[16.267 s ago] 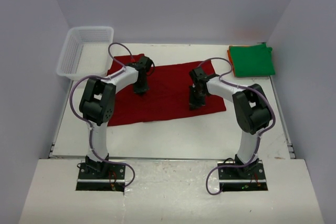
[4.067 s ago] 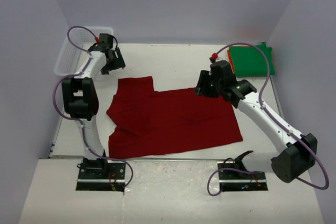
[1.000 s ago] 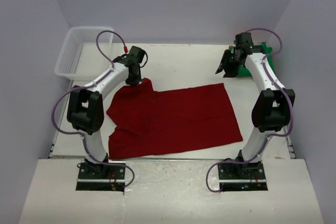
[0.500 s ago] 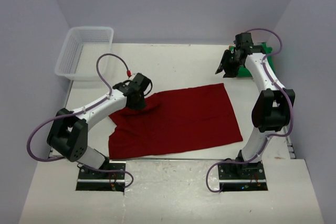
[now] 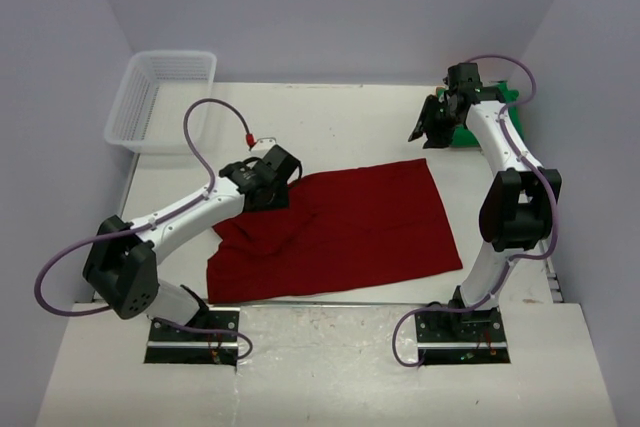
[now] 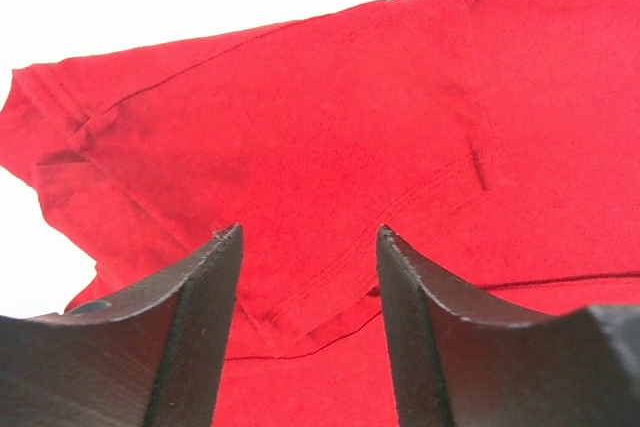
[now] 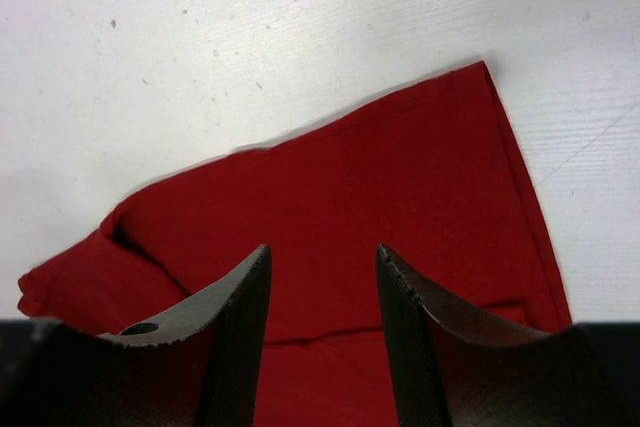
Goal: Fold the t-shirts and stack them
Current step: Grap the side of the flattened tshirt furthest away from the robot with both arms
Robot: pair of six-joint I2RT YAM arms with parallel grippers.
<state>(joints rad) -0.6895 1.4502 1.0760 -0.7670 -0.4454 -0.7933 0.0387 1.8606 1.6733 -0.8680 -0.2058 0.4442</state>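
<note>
dark red t-shirt (image 5: 350,227) is lying spread out in the middle of the table (image 5: 330,117), its lower edge running close to the bottom edge of the table. its upper left part is sitting bunched and turned in over the body, under the left arm (image 5: 185,212), which is reaching in from the lower left of the frame. left fingers (image 6: 190,327) are hanging just over that bunched part, standing apart with a clear gap and nothing between them. in the left wrist view a sleeve seam and hem are showing through the gap, with the cloth lying loose below. cannot tell if the tips are touching the cloth.

right arm (image 5: 505,147) is stretching up to the upper right of the frame. right fingers (image 7: 225,347) are standing roughly half apart, gripping nothing, hovering over bare table just beyond the shirt's upper right corner. in the right wrist view that corner is lying flat on the white table past the tips.

green t-shirt (image 5: 458,135) is sitting at the upper right of the table, mostly hidden behind the right arm, apart from the red one.

white mesh basket (image 5: 170,54) is sitting at the upper left corner of the table, apart from both arms.
</note>
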